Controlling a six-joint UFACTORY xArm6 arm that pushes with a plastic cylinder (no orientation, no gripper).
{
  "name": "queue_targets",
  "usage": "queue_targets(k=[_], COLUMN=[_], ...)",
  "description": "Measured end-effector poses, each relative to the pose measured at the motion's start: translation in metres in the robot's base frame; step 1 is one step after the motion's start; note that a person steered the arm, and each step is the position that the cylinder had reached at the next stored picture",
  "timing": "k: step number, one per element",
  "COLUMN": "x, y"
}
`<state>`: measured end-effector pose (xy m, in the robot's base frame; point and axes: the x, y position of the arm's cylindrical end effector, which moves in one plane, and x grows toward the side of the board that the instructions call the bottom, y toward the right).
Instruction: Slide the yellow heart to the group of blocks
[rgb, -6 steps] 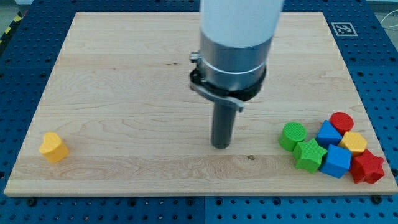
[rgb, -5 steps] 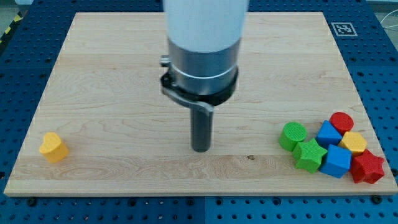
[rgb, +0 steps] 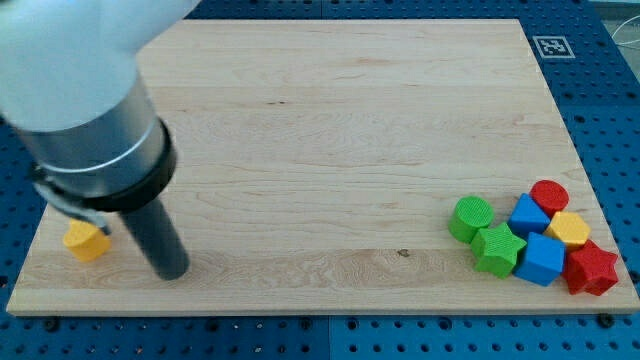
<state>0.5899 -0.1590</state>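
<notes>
On the wooden board lie eight blocks: two yellow, namely a yellow heart and a yellow hexagon; two green, a green cylinder and a green star; two blue, a blue cube and a second blue block; two red, a red cylinder and a red star

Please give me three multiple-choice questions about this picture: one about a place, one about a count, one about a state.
1. My tip stands where from the yellow heart?
A. the view's right
B. the view's left
C. on top

2. How many blocks form the group?
A. five
B. seven
C. nine

3. Does my tip touch the yellow heart?
A. yes
B. no, bare board shows between them

Answers: 1 A, the rod's end is right of the heart. 2 B, two green, two blue, two red, one yellow. 3 B, a gap is visible.
</notes>
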Motion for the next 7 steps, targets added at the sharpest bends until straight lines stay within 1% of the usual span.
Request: queue_targets(k=[2, 4, 5, 7], x=[0.003, -0.011, -0.024, -0.031], y=[-0.059, -0.114, -0.122, -0.067])
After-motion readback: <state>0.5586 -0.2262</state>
